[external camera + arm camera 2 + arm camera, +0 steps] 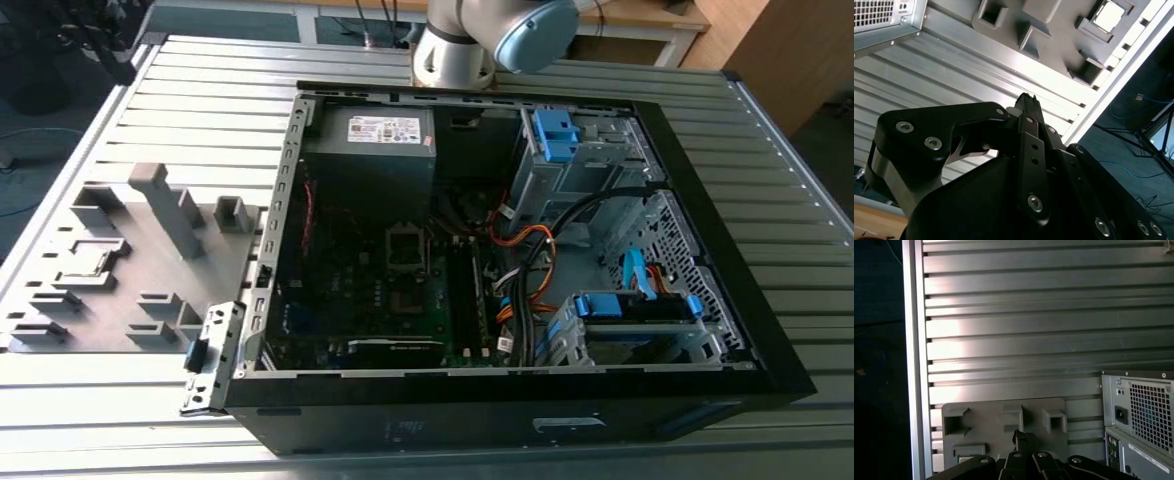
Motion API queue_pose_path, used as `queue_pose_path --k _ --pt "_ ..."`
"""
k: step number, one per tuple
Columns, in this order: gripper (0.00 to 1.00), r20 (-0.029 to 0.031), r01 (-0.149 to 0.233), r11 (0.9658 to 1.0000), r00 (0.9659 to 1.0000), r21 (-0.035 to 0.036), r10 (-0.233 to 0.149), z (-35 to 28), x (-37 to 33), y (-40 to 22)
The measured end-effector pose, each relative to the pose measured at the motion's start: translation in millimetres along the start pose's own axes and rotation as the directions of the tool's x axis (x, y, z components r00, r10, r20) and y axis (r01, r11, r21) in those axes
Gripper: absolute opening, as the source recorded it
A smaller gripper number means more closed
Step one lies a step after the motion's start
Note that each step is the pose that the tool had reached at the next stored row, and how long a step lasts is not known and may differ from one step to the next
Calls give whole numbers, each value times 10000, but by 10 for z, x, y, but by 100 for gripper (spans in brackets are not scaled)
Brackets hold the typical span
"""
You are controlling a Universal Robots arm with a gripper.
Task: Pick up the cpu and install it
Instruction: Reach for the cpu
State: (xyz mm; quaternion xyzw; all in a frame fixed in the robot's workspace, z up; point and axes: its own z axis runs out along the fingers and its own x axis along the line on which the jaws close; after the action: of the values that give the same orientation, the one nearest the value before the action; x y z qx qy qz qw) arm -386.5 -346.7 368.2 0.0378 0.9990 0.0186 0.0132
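A ribbed silver aluminium desk (801, 240) carries a big black open-sided computer case (521, 410), and at the exterior view's left of the case lies a flat grey moulded plastic tray (160, 290) with raised blocks and sunken pockets. The small flat square cpu (1109, 15) with a dull silver metal top sits flat in one square pocket of that tray in the second wrist view, near the tray's edge by the rim of the desk. The black metal claw (1026, 97) hangs above the desk slats beside the tray, its fingers drawn together to a single tip with nothing between them, well apart from the cpu. In the first wrist view the claw (1019, 435) shows over the tray's edge, with the perforated grey rear panel of the case (1146, 410) to one side. Inside the case, a dark square socket frame (407, 248) sits on the motherboard, just nearer than the black power supply box with a white label (374, 150). The pale grey and blue robot arm (494, 40) rises at the far side of the desk, behind the case.
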Motion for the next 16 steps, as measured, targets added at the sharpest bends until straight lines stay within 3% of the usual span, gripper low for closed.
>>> queue_pose_path --k 10,14,16 --pt "11 1 0 10000 10000 11 0 43 312 -6" --pt "11 2 0 10000 10000 11 0 52 385 -9" --pt "11 1 1 10000 10000 11 -1 53 390 -10"
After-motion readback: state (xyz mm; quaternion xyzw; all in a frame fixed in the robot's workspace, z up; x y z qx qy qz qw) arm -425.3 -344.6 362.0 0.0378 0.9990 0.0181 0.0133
